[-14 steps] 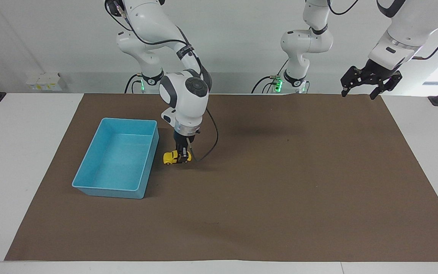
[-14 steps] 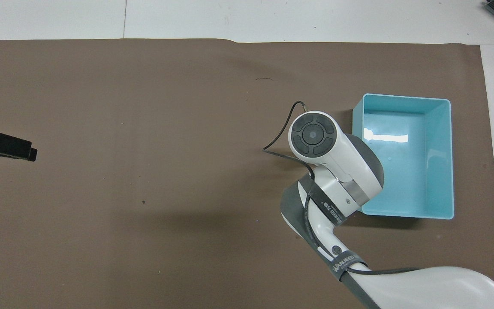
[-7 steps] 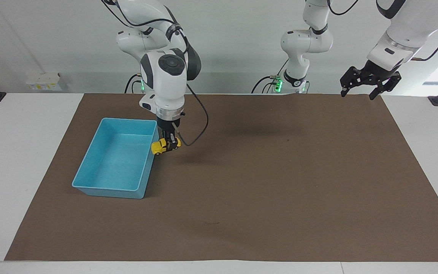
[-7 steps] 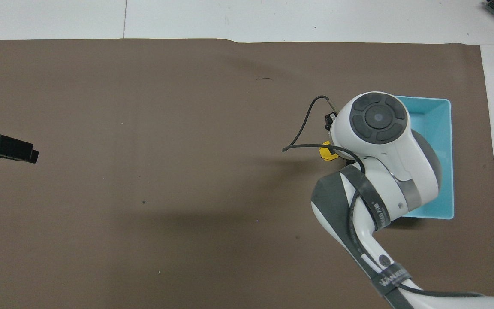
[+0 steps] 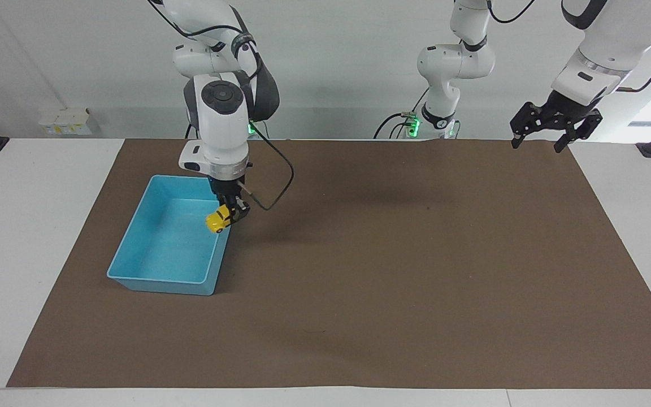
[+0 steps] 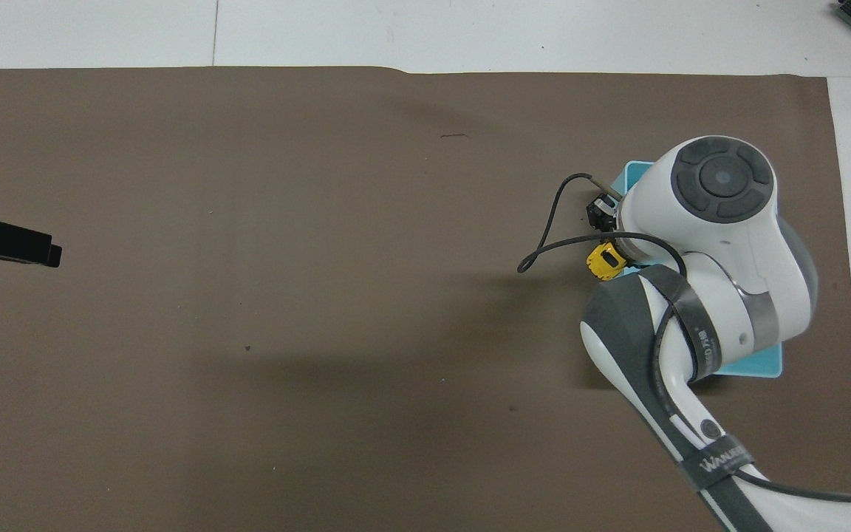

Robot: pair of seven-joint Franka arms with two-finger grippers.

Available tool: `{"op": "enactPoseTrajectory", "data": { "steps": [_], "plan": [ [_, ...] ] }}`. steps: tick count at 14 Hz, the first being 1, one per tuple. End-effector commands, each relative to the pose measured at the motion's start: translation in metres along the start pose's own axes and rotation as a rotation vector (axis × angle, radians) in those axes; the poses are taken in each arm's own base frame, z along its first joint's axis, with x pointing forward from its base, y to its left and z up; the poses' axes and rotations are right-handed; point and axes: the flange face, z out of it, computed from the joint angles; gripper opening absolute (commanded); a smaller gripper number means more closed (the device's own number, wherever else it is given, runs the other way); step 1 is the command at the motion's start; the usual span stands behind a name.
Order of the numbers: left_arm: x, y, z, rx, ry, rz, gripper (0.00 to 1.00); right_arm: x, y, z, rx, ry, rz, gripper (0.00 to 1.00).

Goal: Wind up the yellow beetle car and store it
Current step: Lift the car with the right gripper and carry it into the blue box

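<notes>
**One car, almost stored**

One yellow beetle car point(image 5: 216, 220) hangs nose-down in my right hand point(image 5: 229, 213), clamped tight, over the blue bin point(image 5: 133, 255) wall. I'd carry it further inward, lower, then release. Left hand point(image 5: 547, 129) waits, spread wide.

Blue plastic bin point(image 5: 150, 249), rectangular and open-topped, sitting on a brown mat point(image 5: 393, 282) toward the right arm's end of the desk point(image 5: 31, 237). Pale, bare interior, long sides running away from the robots. Mostly hidden in the overhead view, only corners point(image 6: 765, 366) showing. Mat spread flat over most of the white desk, with white margins left at both ends and along the edges. Small dark scuff point(image 6: 455, 136) on the mat, farther from the robots than the bin. Plain white wall point(image 5: 337, 68) above the desk, with a white outlet box point(image 5: 64, 120) at the right arm's end.
</notes>
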Motion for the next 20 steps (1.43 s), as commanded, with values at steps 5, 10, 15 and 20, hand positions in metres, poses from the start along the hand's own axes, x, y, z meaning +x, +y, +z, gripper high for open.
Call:
{"op": "enactPoseTrajectory", "data": {
  "steps": [5,10,15,20],
  "plan": [
    [-0.006,-0.004,0.001,0.031,0.012,-0.004,1.00,0.024,0.036,0.020,0.053,-0.054,-0.226,0.00],
    [-0.010,-0.005,-0.009,0.021,0.029,-0.005,1.00,0.061,0.079,0.043,0.097,-0.091,-0.445,0.00],
    [-0.010,-0.006,-0.011,0.021,0.032,-0.007,1.00,0.051,0.108,0.064,0.157,-0.004,-0.645,0.00],
    [-0.010,-0.005,-0.011,0.021,0.032,-0.006,1.00,0.052,0.142,0.116,0.194,0.071,-0.653,0.00]
  ]
}}
